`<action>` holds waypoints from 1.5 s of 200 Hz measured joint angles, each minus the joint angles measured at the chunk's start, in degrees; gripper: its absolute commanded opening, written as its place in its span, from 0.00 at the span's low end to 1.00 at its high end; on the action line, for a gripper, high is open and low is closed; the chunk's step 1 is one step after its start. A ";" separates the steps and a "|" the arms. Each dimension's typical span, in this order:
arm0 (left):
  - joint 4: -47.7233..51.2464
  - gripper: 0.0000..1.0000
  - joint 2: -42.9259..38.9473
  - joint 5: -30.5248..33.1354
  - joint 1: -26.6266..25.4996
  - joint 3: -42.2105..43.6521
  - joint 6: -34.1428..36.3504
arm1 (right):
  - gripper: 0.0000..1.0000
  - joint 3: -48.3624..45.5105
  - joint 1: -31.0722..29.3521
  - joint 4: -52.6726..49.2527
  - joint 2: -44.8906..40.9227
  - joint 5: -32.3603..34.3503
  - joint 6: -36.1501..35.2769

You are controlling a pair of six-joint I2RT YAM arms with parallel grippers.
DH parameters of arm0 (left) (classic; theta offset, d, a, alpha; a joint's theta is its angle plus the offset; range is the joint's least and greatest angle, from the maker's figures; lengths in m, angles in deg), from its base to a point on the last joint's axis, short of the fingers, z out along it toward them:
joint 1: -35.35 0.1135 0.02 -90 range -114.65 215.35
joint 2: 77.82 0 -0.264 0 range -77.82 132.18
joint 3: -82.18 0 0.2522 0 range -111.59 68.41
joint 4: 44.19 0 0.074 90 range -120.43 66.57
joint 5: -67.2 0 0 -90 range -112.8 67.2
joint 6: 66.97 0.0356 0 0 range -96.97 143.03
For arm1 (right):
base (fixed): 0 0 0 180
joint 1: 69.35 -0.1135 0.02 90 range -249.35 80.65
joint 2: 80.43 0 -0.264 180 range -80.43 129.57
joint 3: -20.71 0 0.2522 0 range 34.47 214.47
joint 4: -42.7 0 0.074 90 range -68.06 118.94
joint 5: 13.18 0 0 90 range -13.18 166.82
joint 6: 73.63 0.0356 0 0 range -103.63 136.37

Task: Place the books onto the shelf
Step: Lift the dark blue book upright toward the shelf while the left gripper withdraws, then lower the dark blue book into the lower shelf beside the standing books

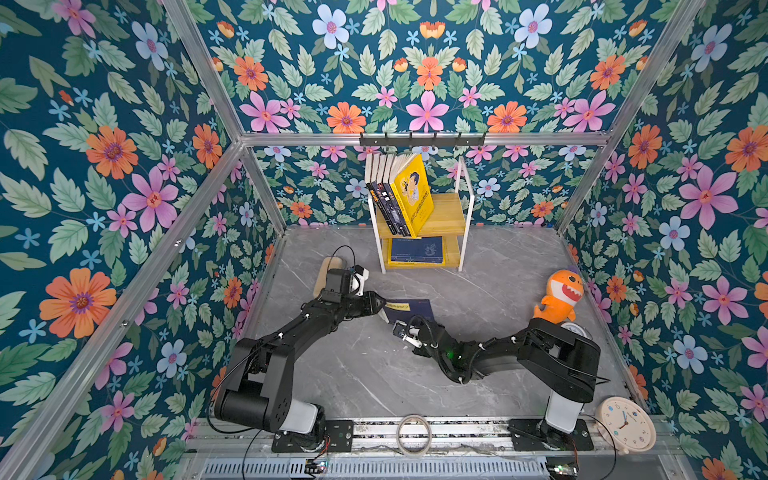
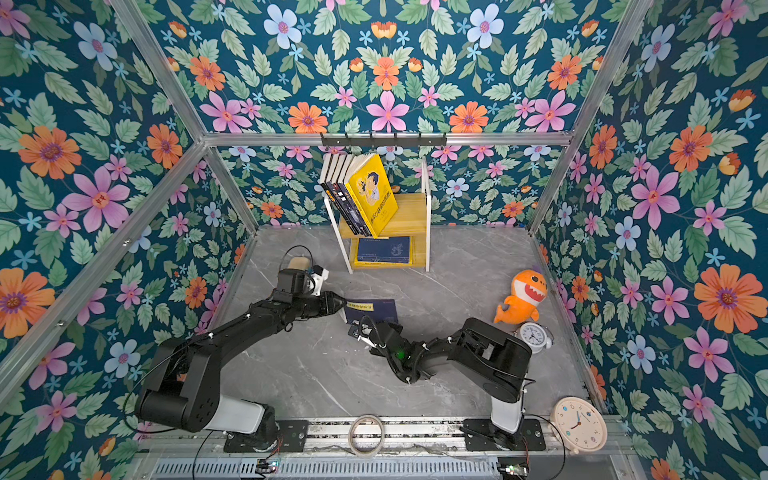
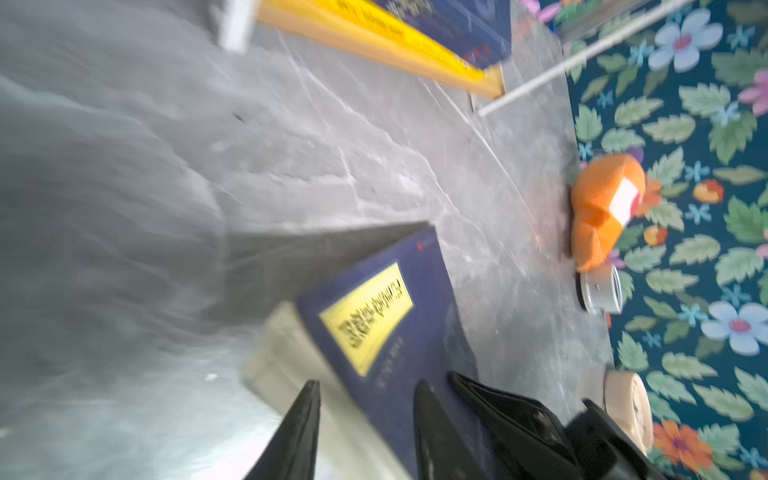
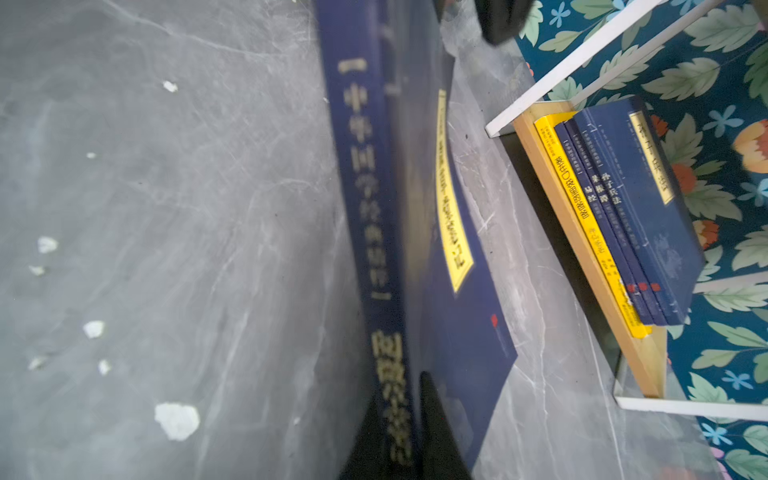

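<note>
Plush shark (image 2: 521, 297), alarm clock (image 2: 535, 334) well apart from book (image 2: 374, 309)

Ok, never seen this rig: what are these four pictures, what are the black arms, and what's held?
Two black robot arms with two-finger grippers work on a grey table. Both top views look down on everything; each wrist view rides on an arm. The shelf at the back carries books. One navy book is between the arms: the right gripper looks pinched on its edge, the left gripper stands open at its other end. An orange plush shark sits at the right.
</note>
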 measured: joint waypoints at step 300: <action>-5.35 0.84 -14.05 3.85 20.48 5.88 7.28 | 0.00 27.63 16.96 -13.03 2.58 5.29 -31.74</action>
